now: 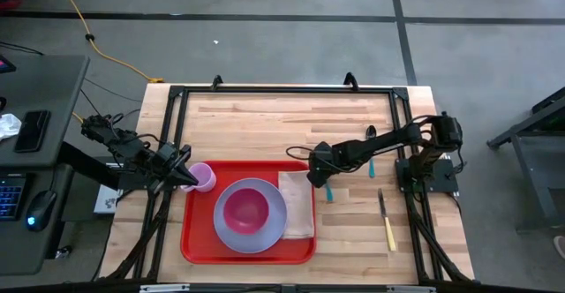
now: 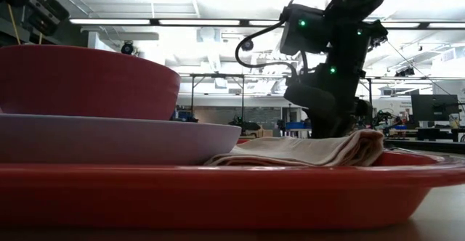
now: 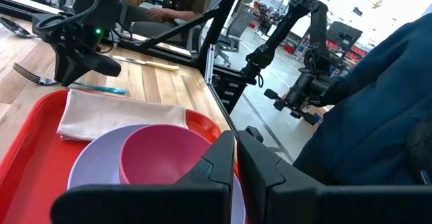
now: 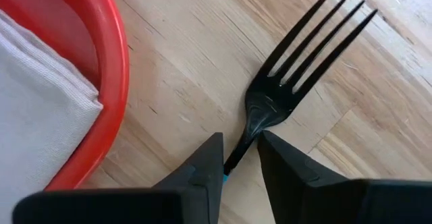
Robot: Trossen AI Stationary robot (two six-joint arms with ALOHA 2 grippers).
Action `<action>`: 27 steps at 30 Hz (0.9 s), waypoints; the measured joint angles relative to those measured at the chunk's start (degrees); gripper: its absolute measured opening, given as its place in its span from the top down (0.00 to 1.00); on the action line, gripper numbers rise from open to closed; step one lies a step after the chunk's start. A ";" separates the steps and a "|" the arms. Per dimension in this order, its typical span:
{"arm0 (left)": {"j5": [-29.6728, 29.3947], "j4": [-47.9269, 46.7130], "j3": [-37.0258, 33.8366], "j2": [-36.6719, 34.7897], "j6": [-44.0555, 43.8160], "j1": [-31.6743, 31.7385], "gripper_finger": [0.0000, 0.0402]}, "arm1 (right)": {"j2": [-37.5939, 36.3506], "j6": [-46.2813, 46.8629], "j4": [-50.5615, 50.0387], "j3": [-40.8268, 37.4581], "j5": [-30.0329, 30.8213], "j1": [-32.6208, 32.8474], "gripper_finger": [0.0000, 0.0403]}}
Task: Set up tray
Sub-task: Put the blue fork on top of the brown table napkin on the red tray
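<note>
The red tray (image 1: pixel 196 240) lies on the wooden counter (image 1: pixel 265 116) toward its six o'clock edge, left of centre in the high view. On it sits a lavender plate (image 1: pixel 265 231) with a pink-red bowl (image 1: pixel 245 208) inside, and a folded tan napkin (image 1: pixel 298 206) lies along the tray's three o'clock side, partly tucked against the plate. A small pink cup (image 1: pixel 204 177) stands in the tray's ten o'clock corner.

The right pincer (image 4: pixel 239 158) is low over the counter just off the tray's three o'clock rim. Its two dark fingers (image 4: pixel 202 163) straddle the neck of a black fork (image 4: pixel 297 62) with a teal handle; the fork lies flat on the wood beside the tray, its tines pointing away from the wrist. The fingers stand narrowly apart on either side of the neck, and it cannot be told whether they already press on it.

The left pincer (image 1: pixel 187 176) is held high above the tray's ten o'clock corner and the pink cup. Its fingers (image 3: pixel 216 160) stand nearly together with only a thin slit between them and nothing held in that gap.

A knife (image 1: pixel 386 220) with a yellow handle lies on the counter at about four o'clock from the tray, well apart from it. A dark spoon (image 1: pixel 371 134) lies at about two o'clock, beneath the right arm.
</note>
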 joint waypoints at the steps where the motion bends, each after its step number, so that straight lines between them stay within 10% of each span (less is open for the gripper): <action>1: 0.00 0.00 0.00 0.02 0.00 0.00 0.88 | -0.26 -0.05 -0.03 -0.03 -0.01 0.01 0.81; 27: -0.11 -0.92 0.00 0.02 0.02 0.02 0.88 | -3.97 -2.16 -1.95 -0.18 -4.78 -1.09 0.93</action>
